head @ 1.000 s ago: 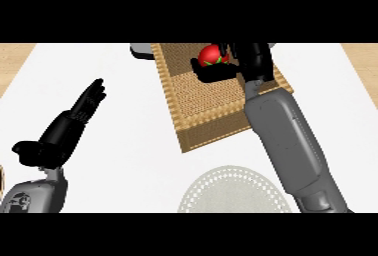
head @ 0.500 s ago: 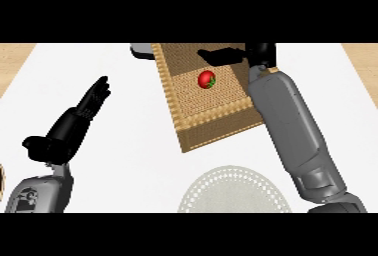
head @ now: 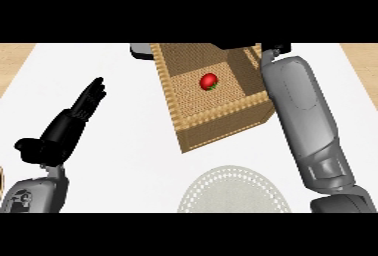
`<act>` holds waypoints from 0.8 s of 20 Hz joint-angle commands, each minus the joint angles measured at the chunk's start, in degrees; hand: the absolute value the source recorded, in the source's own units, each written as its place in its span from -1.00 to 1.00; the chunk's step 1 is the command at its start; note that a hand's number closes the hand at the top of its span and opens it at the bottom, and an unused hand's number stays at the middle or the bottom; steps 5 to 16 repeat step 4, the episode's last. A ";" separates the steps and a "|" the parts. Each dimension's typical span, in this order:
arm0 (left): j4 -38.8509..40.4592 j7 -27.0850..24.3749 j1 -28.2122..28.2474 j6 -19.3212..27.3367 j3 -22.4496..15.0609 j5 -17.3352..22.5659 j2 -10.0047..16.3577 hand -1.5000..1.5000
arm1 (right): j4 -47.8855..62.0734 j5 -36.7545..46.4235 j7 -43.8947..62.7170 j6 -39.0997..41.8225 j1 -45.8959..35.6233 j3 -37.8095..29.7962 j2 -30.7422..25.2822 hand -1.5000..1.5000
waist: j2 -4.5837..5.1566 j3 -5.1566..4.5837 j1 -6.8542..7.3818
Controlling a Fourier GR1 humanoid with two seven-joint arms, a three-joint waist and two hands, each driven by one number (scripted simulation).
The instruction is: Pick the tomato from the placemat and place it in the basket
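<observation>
A white kitchen counter (head: 133, 165) with pale wood showing at its far corners carries a square woven tan basket (head: 221, 125) at the far centre and a round pale grey placemat (head: 232, 192) at the near edge. The 1 small red tomato (head: 209, 81) lies inside the basket on its floor, apart from the walls, and nothing rests on the placemat. The right hand (head: 277, 49) shows only as dark bits beyond the basket's far right corner, at the end of the grey right forearm (head: 303, 115); whether it is open or closed cannot be told. The left hand (head: 74, 120) rests at the left, fingers straight and together, holding nothing. The placing looks done, so the remaining step is probably the withdrawal: the right arm should lift clear before drawing back, keeping off the basket's right wall so the basket does not shift.
</observation>
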 commanded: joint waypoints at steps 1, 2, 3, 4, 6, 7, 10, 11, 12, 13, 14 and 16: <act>0.85 -1.18 0.37 0.89 -0.48 -1.21 -0.59 0.00 | -1.14 -5.81 0.65 0.97 1.70 -4.43 0.03 -1.00 | -0.02 0.02 -0.33; -0.21 1.09 -0.34 0.28 -0.02 -0.41 0.12 0.00 | 0.33 -7.68 3.83 3.87 -0.62 -6.71 -3.37 -1.00 | -0.01 0.03 -0.20; -1.07 1.90 -0.45 1.44 -1.04 -0.94 -1.38 0.00 | 2.40 -7.78 2.30 4.07 -0.62 -6.88 -4.10 -1.00 | 0.07 0.02 0.04; 0.50 -0.08 0.29 0.88 -0.37 -0.65 -0.90 0.00 | -0.20 -8.54 6.61 6.62 -1.50 -5.56 -3.73 -1.00 | -0.08 0.00 -0.28; 0.50 -0.08 0.29 0.88 -0.37 -0.65 -0.90 0.00 | -0.20 -8.54 6.61 6.62 -1.50 -5.56 -3.73 -1.00 | -0.08 0.00 -0.28; 0.50 -0.08 0.29 0.88 -0.37 -0.65 -0.90 0.00 | -0.20 -8.54 6.61 6.62 -1.50 -5.56 -3.73 -1.00 | -0.08 0.00 -0.28; 0.50 -0.08 0.29 0.88 -0.37 -0.65 -0.90 0.00 | -0.20 -8.54 6.61 6.62 -1.50 -5.56 -3.73 -1.00 | -0.08 0.00 -0.28; 0.50 -0.08 0.29 0.88 -0.37 -0.65 -0.90 0.00 | -0.20 -8.54 6.61 6.62 -1.50 -5.56 -3.73 -1.00 | -0.08 0.00 -0.28; 0.50 -0.08 0.29 0.88 -0.37 -0.65 -0.90 0.00 | -0.20 -8.54 6.61 6.62 -1.50 -5.56 -3.73 -1.00 | -0.08 0.00 -0.28; 0.50 -0.08 0.29 0.88 -0.37 -0.65 -0.90 0.00 | -0.20 -8.54 6.61 6.62 -1.50 -5.56 -3.73 -1.00 | -0.08 0.00 -0.28; 0.50 -0.08 0.29 0.88 -0.37 -0.65 -0.90 0.00 | -0.20 -8.54 6.61 6.62 -1.50 -5.56 -3.73 -1.00 | -0.08 0.00 -0.28; 0.50 -0.08 0.29 0.88 -0.37 -0.65 -0.90 0.00 | -0.20 -8.54 6.61 6.62 -1.50 -5.56 -3.73 -1.00 | -0.08 0.00 -0.28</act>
